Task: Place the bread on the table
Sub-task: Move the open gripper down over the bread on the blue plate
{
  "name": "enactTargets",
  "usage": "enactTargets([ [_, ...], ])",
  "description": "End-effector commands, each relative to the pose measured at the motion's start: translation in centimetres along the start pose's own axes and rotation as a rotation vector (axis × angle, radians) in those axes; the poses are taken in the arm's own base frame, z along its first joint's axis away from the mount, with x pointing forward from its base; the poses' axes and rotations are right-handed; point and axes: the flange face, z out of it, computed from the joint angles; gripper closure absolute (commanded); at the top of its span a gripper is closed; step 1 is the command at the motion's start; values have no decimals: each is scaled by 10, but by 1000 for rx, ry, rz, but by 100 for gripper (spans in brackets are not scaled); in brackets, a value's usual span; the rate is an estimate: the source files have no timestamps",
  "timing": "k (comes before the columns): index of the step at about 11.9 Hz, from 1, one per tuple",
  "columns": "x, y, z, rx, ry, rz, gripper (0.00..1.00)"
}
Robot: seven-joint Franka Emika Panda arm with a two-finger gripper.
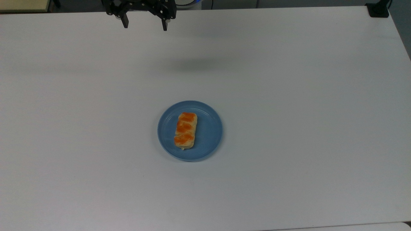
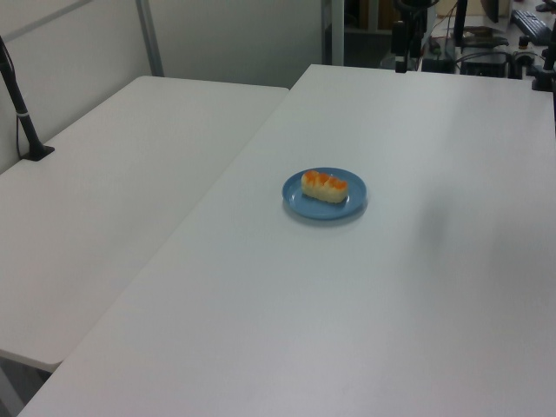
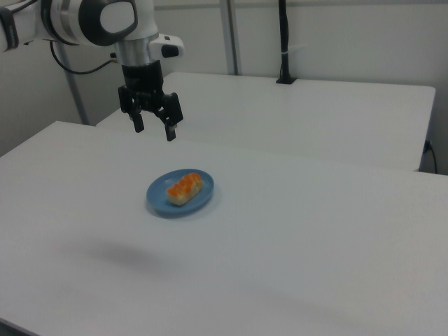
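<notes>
Hand [image 3: 154, 130] spread, empty, high above table [image 1: 289, 96]; bread [image 1: 185, 130] on plate [image 1: 210, 134], lengthwise, untouched, awaiting grasp.

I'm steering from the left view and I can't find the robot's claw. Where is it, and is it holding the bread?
Observer: The gripper hangs in the air in the right view, above the table and apart from the bread. It holds nothing.
Operator: Is the claw open?
Observer: Yes, in the top view its fingers stand wide apart with empty space between them.
Operator: Where's the bread then?
Observer: It lies on the blue plate. In the top view its long side runs toward the gripper's edge of the table, and it sits a little toward the top view's left of the plate's middle.
</notes>
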Motion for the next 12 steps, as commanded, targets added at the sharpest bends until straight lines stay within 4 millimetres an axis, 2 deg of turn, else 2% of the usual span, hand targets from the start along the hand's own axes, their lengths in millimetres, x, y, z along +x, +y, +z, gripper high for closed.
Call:
enactTargets([
  [1, 5, -10, 9, 8, -2, -31, 0],
  [5, 6, -14, 11, 7, -3, -31, 0],
  [7, 16, -17, 13, 5, 0, -25, 0],
  [9, 39, -28, 38, -5, -18, -31, 0],
  [11, 77, -45, 62, -10, 13, 48, 0],
  [12, 91, -57, 84, -15, 11, 45, 0],
])
